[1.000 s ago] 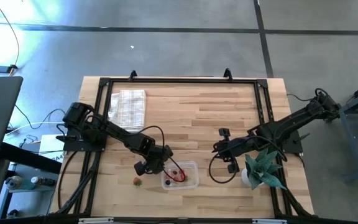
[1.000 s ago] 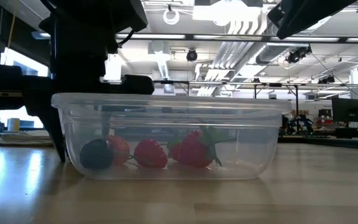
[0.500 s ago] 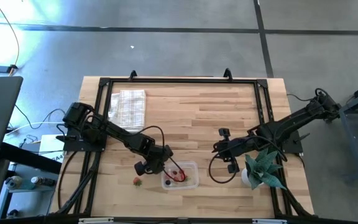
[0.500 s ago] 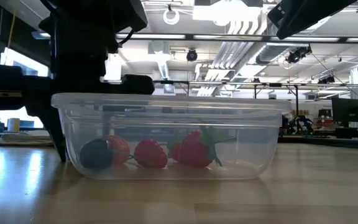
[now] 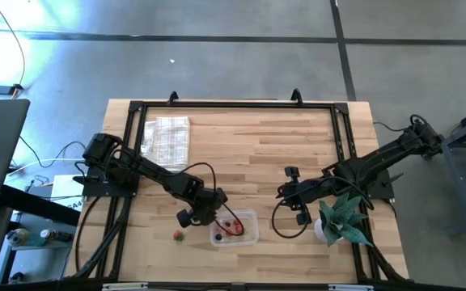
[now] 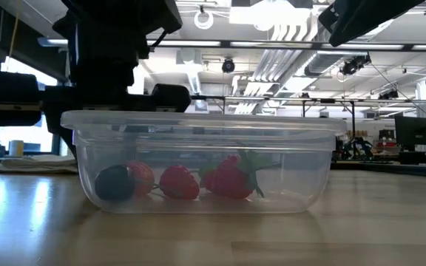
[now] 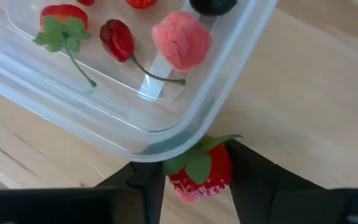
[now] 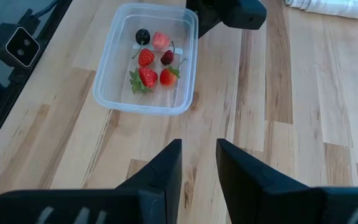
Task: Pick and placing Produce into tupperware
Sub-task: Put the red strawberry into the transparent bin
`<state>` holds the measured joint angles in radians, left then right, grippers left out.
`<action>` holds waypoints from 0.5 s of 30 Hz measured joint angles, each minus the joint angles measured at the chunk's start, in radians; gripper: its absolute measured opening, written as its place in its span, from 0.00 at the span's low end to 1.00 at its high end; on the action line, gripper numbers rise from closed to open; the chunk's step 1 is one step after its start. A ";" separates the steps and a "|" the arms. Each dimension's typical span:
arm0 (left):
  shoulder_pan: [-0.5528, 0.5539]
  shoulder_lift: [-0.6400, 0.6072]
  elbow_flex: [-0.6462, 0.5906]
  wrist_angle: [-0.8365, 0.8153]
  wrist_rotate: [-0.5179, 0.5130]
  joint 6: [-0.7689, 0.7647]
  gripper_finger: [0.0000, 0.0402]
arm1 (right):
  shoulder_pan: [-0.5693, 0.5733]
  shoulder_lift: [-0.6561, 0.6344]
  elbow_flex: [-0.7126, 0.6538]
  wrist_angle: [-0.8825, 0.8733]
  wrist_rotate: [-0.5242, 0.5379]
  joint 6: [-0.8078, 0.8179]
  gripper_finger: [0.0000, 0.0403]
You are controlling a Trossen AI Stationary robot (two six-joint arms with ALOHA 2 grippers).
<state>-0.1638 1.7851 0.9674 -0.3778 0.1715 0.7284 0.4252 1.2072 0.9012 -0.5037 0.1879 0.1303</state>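
Left gripper (image 7: 194, 186) closes its dark fingers (image 7: 257, 183) around a small red strawberry (image 7: 199, 171) with green leaves, apparently already pinched, just outside a rounded corner of the clear tupperware (image 5: 235, 227). Berries (image 8: 150, 63) lie inside the container: red pieces, a cherry, one dark piece. Another piece (image 5: 179, 236) sits on the wooden table (image 5: 249, 153) nearby. Right gripper (image 8: 197, 165) waits well apart, fingers parted and empty.

Left gripper (image 7: 197, 180) hung beside the tupperware, fingers clasping a strawberry (image 7: 201, 171); right gripper (image 8: 197, 163) waited, fingers parted.
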 joint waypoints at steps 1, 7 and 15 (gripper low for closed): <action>0.000 0.000 0.001 0.000 -0.006 0.000 0.35 | 0.000 0.000 0.000 0.000 0.000 0.000 0.22; 0.000 0.000 0.001 -0.038 -0.035 0.000 0.40 | 0.000 0.000 0.000 0.000 0.000 0.000 0.22; 0.000 -0.002 0.002 -0.063 -0.026 -0.001 0.30 | 0.000 0.000 0.000 0.000 0.000 0.000 0.22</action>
<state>-0.1638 1.7832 0.9695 -0.4404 0.1455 0.7277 0.4252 1.2072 0.9012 -0.5037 0.1882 0.1302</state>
